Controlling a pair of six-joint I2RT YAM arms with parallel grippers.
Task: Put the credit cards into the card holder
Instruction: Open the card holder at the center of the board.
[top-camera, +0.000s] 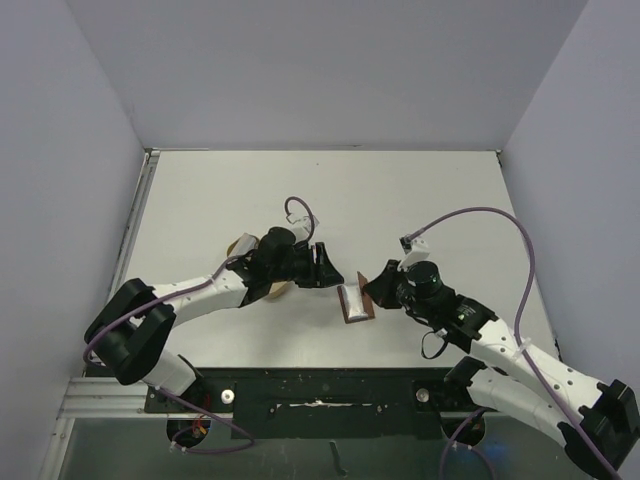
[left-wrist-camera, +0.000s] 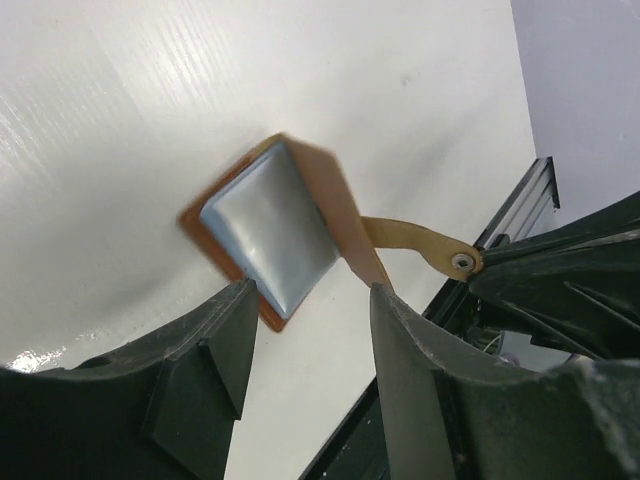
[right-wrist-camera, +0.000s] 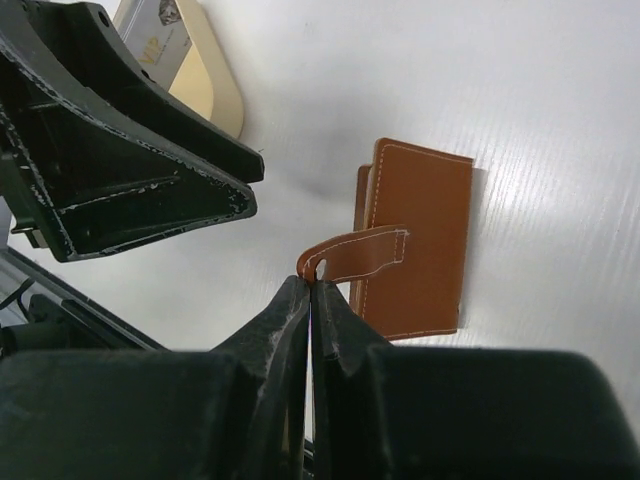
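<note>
Brown leather card holder (right-wrist-camera: 425, 200) held above worktop (top-camera: 400, 200), pale blue credit card (left-wrist-camera: 270, 225) on it, right tool (right-wrist-camera: 310, 285) pinching its snap tab (right-wrist-camera: 362, 255), left tool (left-wrist-camera: 310, 300) spread beside the card

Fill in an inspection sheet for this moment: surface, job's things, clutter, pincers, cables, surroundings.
Surface: white table, glossy.
Job's things: brown card holder is held up between the arms; pale blue card lies on it; printed card sits in the tray.
Clutter: tan tray by the left arm.
Pincers: left pincer open, its jaws either side of the blue card's corner; right pincer shut on the holder's strap.
Cables: purple cables loop over both arms.
Surroundings: plain walls on three sides.
</note>
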